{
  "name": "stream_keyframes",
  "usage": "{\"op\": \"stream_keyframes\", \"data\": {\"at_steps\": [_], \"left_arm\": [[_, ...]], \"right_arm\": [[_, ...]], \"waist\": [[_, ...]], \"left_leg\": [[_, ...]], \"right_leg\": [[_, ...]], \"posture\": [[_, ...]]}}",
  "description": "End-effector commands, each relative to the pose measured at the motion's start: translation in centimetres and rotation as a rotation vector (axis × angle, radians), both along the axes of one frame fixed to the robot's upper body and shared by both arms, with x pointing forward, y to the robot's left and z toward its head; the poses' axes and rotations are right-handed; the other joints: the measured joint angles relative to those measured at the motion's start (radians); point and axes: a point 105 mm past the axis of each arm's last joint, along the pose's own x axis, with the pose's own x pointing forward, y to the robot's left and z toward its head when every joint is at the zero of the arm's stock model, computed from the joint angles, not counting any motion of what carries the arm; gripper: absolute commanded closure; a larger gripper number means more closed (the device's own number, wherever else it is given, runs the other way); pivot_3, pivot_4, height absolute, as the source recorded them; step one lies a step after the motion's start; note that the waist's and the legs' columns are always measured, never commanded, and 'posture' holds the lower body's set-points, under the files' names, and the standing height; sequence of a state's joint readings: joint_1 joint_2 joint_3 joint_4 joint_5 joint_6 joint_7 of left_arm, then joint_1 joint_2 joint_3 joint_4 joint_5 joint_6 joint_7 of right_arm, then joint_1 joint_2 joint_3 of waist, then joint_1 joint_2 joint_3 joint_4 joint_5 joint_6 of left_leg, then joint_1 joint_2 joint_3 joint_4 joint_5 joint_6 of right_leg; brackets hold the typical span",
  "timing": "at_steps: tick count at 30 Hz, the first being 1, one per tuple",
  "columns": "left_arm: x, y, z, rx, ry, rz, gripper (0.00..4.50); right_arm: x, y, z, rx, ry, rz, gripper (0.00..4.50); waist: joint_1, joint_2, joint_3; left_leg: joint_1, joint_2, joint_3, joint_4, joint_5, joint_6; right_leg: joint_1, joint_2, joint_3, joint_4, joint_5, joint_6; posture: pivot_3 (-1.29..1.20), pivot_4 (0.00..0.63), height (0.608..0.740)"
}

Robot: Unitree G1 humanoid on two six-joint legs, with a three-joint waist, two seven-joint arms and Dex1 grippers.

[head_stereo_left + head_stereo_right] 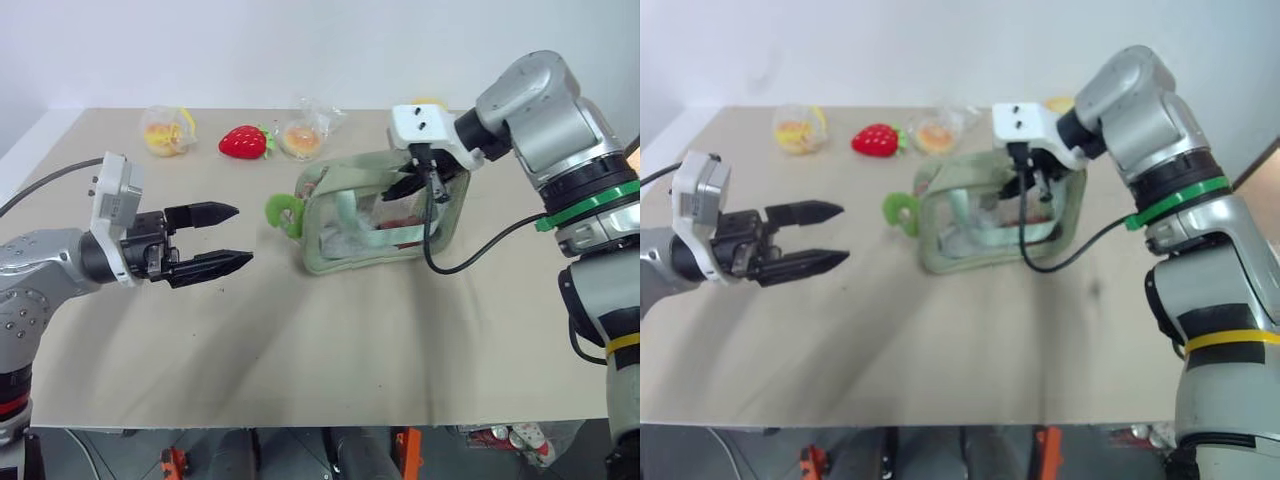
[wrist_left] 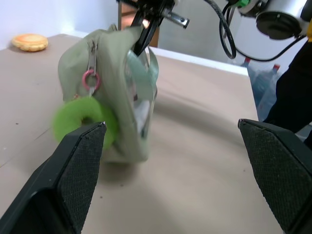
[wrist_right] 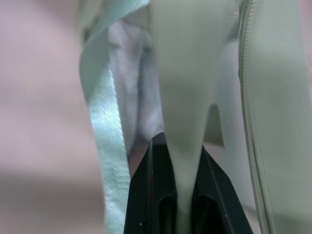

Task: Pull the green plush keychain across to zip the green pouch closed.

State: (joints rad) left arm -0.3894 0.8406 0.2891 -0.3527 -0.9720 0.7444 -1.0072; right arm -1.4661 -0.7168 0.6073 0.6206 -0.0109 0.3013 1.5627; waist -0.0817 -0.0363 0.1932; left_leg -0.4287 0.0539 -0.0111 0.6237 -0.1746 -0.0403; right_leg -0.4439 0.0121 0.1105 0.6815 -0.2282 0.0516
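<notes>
The green pouch (image 1: 345, 232) stands on the table right of centre, its top zipper (image 2: 92, 58) running along it. The green plush keychain (image 1: 283, 213) hangs from a red ring at the pouch's left end. My right gripper (image 1: 408, 186) reaches down onto the pouch's top right end and is shut on a pale fabric strip of the pouch (image 3: 178, 97). My left gripper (image 1: 240, 236) is open, level and pointing right, a short way left of the keychain (image 2: 83, 119) and apart from it.
A red plush strawberry (image 1: 243, 141) and two clear bags of toy food (image 1: 167, 133) (image 1: 303, 137) lie along the table's far side. A round biscuit-like toy (image 2: 30, 41) lies beyond the pouch. The right arm's black cable (image 1: 440, 262) loops in front of the pouch.
</notes>
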Motion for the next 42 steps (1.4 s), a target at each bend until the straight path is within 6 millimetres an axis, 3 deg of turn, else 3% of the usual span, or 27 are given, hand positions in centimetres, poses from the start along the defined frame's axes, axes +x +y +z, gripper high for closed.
{"op": "stream_keyframes", "data": {"at_steps": [1, 10, 16, 19, 23, 26, 29, 33, 38, 42], "left_arm": [[-0.6, 0.1, 0.9, -0.023, -0.06, 0.006, 0.0], [-0.5, 0.7, 0.8, -0.024, -0.049, 0.035, 0.0], [-0.4, 1.1, 0.8, -0.026, -0.04, 0.05, 0.0], [-0.2, 1.4, 1.0, -0.043, -0.032, 0.061, 0.0], [0.3, 2.0, 1.2, -0.085, -0.015, 0.074, 0.0], [0.9, 2.8, 1.5, -0.135, 0.004, 0.097, 0.0], [1.5, 3.7, 1.7, -0.172, 0.021, 0.124, 0.0], [2.3, 4.7, 1.6, -0.2, 0.048, 0.155, 0.0], [2.9, 4.6, 1.3, -0.19, 0.073, 0.15, 0.0], [3.2, 4.5, 1.3, -0.182, 0.081, 0.145, 0.0]], "right_arm": [[-1.0, 4.0, 1.6, 0.144, 0.082, -0.052, 4.48], [-1.9, 5.4, 1.1, 0.198, 0.151, -0.059, 4.48], [-2.7, 5.1, 1.3, 0.237, 0.14, 0.02, 2.38], [-4.2, 4.5, 3.0, 0.311, 0.153, 0.113, 1.48], [-7.6, 2.4, 6.8, 0.494, 0.155, 0.261, 1.48], [-8.5, -0.4, 7.5, 0.547, 0.11, 0.261, 1.48], [-7.6, -2.7, 6.6, 0.524, 0.061, 0.166, 1.48], [-6.0, -6.9, 2.8, 0.424, -0.001, -0.048, 1.48], [-4.9, -8.3, -0.7, 0.411, -0.02, -0.175, 1.48], [-4.3, -8.0, -1.6, 0.463, -0.019, -0.222, 1.48]], "waist": [[-0.001, 0.0, 0.0], [0.003, 0.0, 0.0], [0.003, 0.0, 0.0], [0.003, 0.0, 0.0], [0.006, 0.0, 0.0], [0.009, 0.0, 0.0], [0.004, -0.001, 0.0], [0.002, 0.0, 0.0], [0.0, 0.0, 0.0], [0.0, 0.0, 0.0]], "left_leg": [[0.0, 0.0, 0.0, 0.0, 0.0, 0.0], [-0.002, 0.0, -0.003, 0.002, 0.0, 0.0], [-0.002, 0.0, -0.005, 0.002, 0.0, 0.0], [-0.002, 0.0, -0.005, 0.002, 0.0, 0.0], [-0.003, -0.001, -0.006, 0.002, 0.0, 0.0], [-0.003, -0.001, -0.008, 0.002, 0.0, 0.0], [-0.001, -0.001, -0.007, 0.002, -0.001, -0.001], [0.001, 0.0, -0.007, 0.002, 0.0, -0.001], [0.001, -0.001, -0.005, 0.002, 0.0, 0.0], [0.0, -0.001, -0.004, 0.003, 0.0, 0.0]], "right_leg": [[0.0, 0.0, 0.0, 0.0, 0.0, 0.0], [0.0, 0.0, -0.004, 0.0, 0.0, 0.001], [0.0, 0.0, -0.005, 0.0, -0.001, 0.001], [0.001, 0.0, -0.006, 0.0, -0.001, 0.001], [0.001, 0.0, -0.006, 0.0, -0.002, 0.002], [0.002, -0.001, -0.007, 0.0, -0.004, 0.002], [0.003, -0.001, -0.008, 0.0, -0.006, -0.001], [0.004, 0.0, -0.008, 0.0, -0.005, -0.002], [0.003, 0.0, -0.005, 0.001, -0.002, 0.002], [0.003, 0.0, -0.004, 0.001, -0.001, 0.004]], "posture": [[0.0, 0.15, 0.74], [0.0, 0.15, 0.74], [0.0, 0.15, 0.74], [0.0, 0.15, 0.74], [0.0, 0.15, 0.74], [0.0, 0.15, 0.74], [0.0, 0.15, 0.74], [0.0, 0.15, 0.74], [0.0, 0.15, 0.74], [0.0, 0.15, 0.74]]}}
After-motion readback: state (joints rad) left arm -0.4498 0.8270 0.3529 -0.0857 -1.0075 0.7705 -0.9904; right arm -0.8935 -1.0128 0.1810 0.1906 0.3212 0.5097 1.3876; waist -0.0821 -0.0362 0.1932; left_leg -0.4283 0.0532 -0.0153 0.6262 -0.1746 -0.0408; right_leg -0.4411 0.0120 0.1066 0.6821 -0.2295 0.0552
